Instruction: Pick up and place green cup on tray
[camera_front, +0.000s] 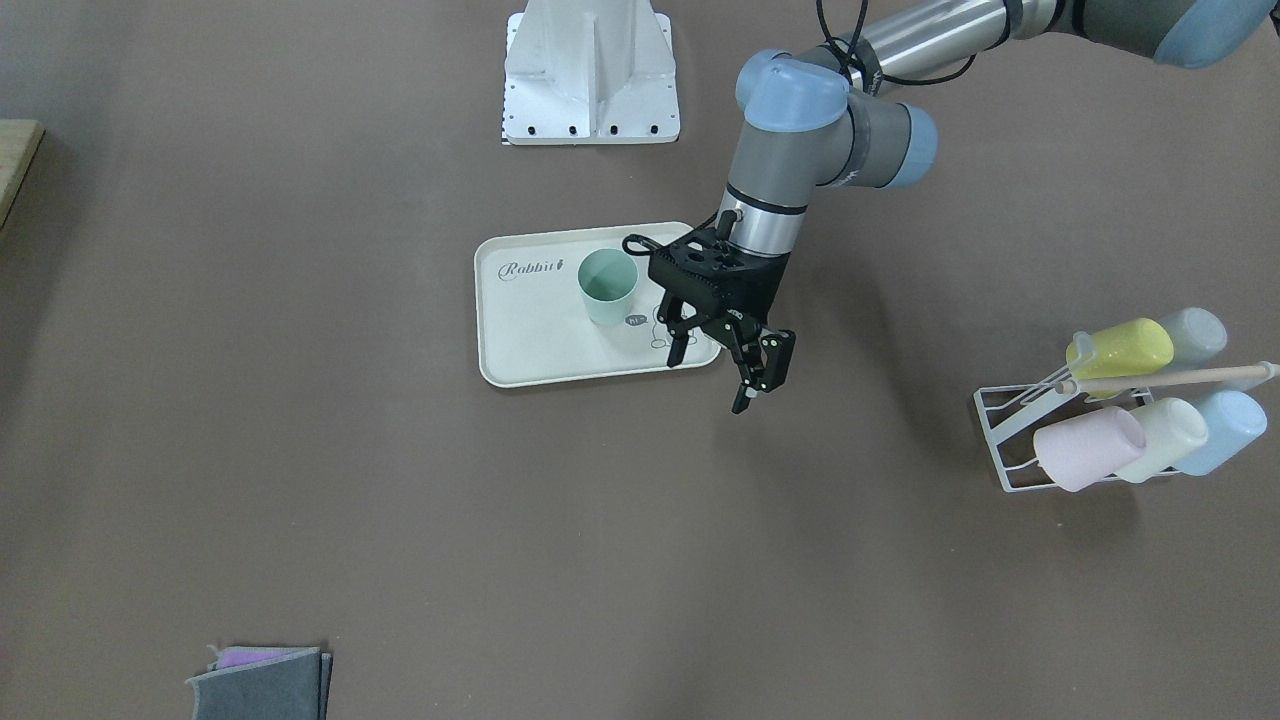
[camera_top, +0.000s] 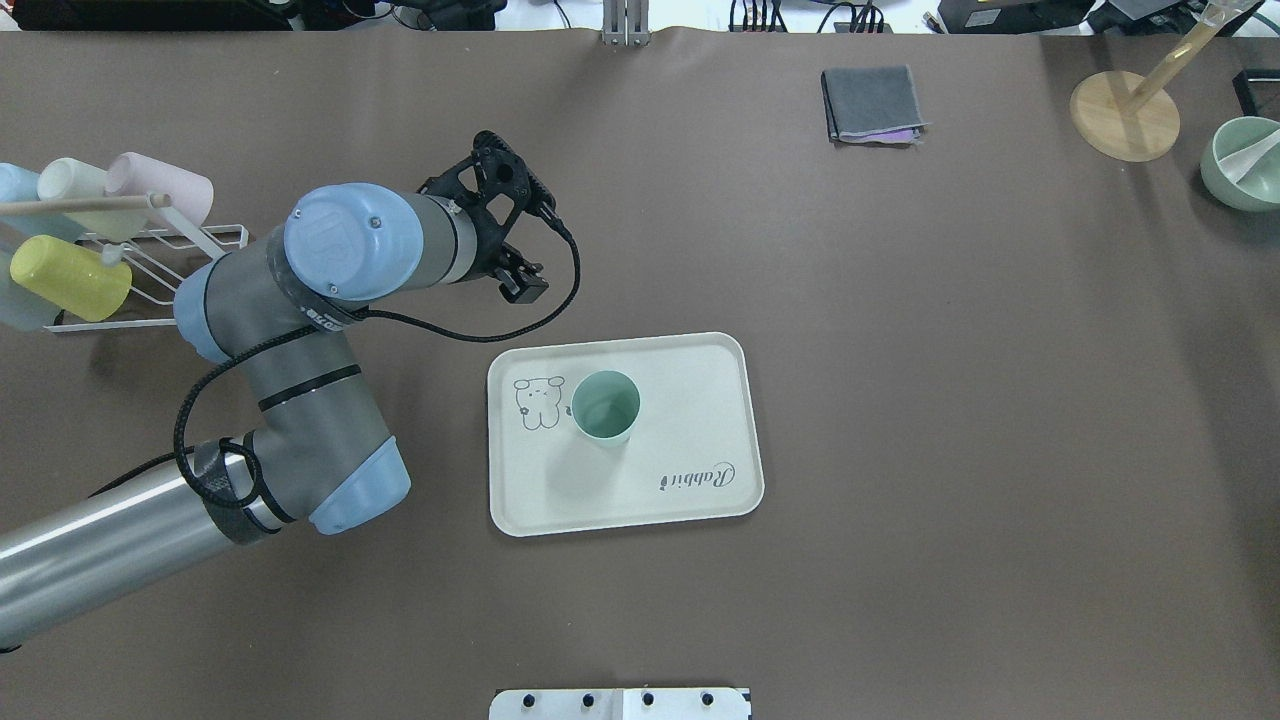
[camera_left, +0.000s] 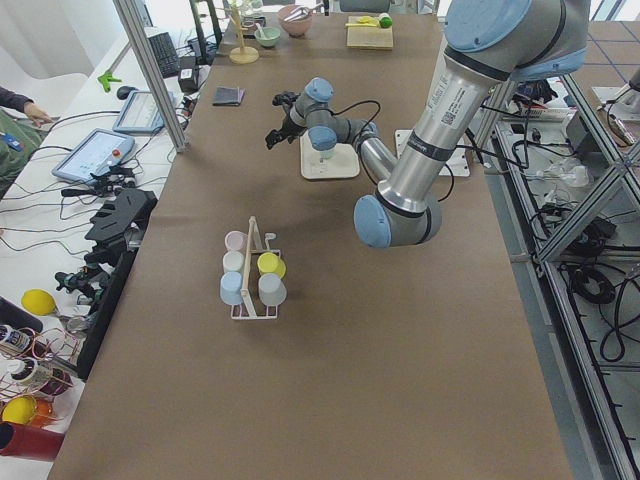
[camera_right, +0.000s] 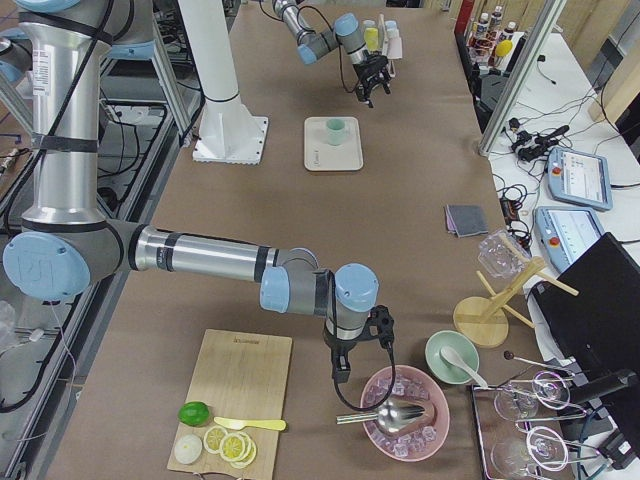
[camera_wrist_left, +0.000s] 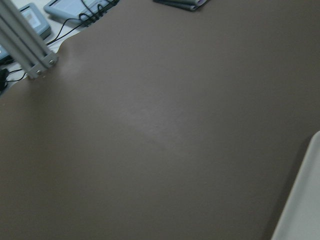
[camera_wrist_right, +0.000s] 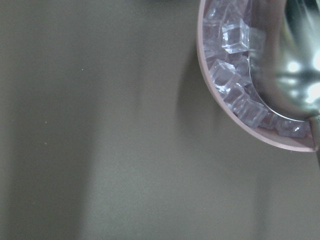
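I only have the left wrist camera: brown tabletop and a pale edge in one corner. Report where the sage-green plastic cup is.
Observer: The sage-green plastic cup stands upright on the cream rectangular tray, beside its bunny drawing.
Operator: Now tell me what that arm holds.
Observer: Nothing. The left pincer is open and empty, clear of the cup.

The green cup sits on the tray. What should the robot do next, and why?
Probably pull the left gripper back. The green cup stands upright on the tray, and the jaws are open and empty, clear of it, so nothing looks left to do.
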